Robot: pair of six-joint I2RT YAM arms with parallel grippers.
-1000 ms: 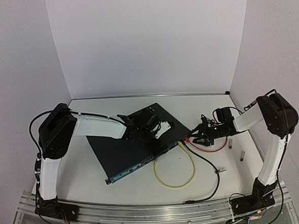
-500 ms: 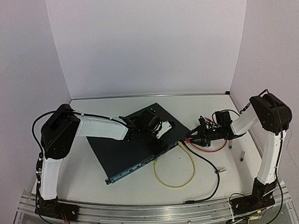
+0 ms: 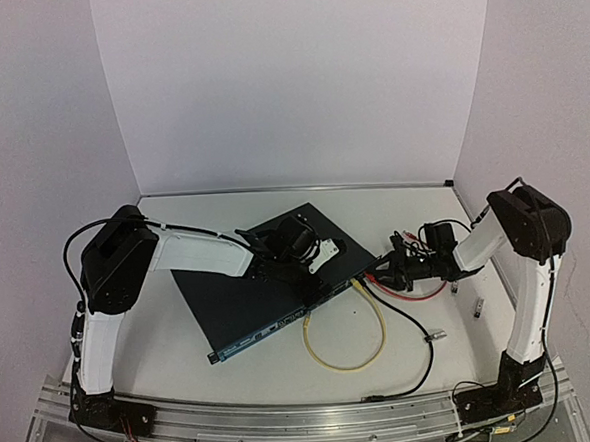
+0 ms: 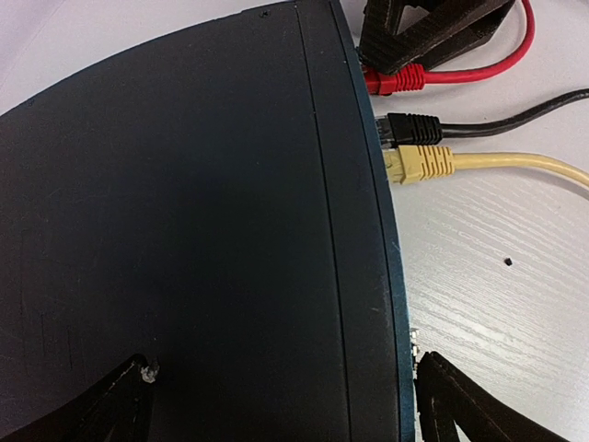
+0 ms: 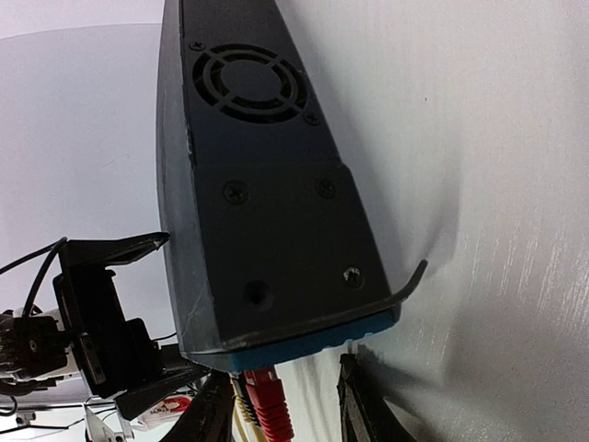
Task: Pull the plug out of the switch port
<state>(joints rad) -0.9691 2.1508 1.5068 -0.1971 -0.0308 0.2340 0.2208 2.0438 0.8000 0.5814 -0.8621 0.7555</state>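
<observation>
The switch (image 3: 250, 299) is a flat dark box lying slantwise mid-table. Three plugs sit side by side in its front face: red (image 4: 396, 81), black (image 4: 414, 124) and yellow (image 4: 419, 163). My left gripper (image 4: 285, 410) is spread wide over the switch's top near its front edge, one finger (image 4: 110, 410) on the lid and the other (image 4: 469, 410) just past the blue face. My right gripper (image 5: 285, 414) is at the switch's corner, its fingers (image 5: 359, 405) on either side of the red plug (image 5: 269, 405). A gap shows on the plug's right side.
A yellow cable loop (image 3: 349, 363), a black cable (image 3: 419, 364) and a red cable (image 3: 420, 293) trail over the white table in front and to the right of the switch. Small metal connectors (image 3: 478, 308) lie at the right. White walls close in the back and sides.
My right gripper has slid a little left toward the switch's corner, and its fingers have narrowed around the red plug. The left arm has barely moved.
</observation>
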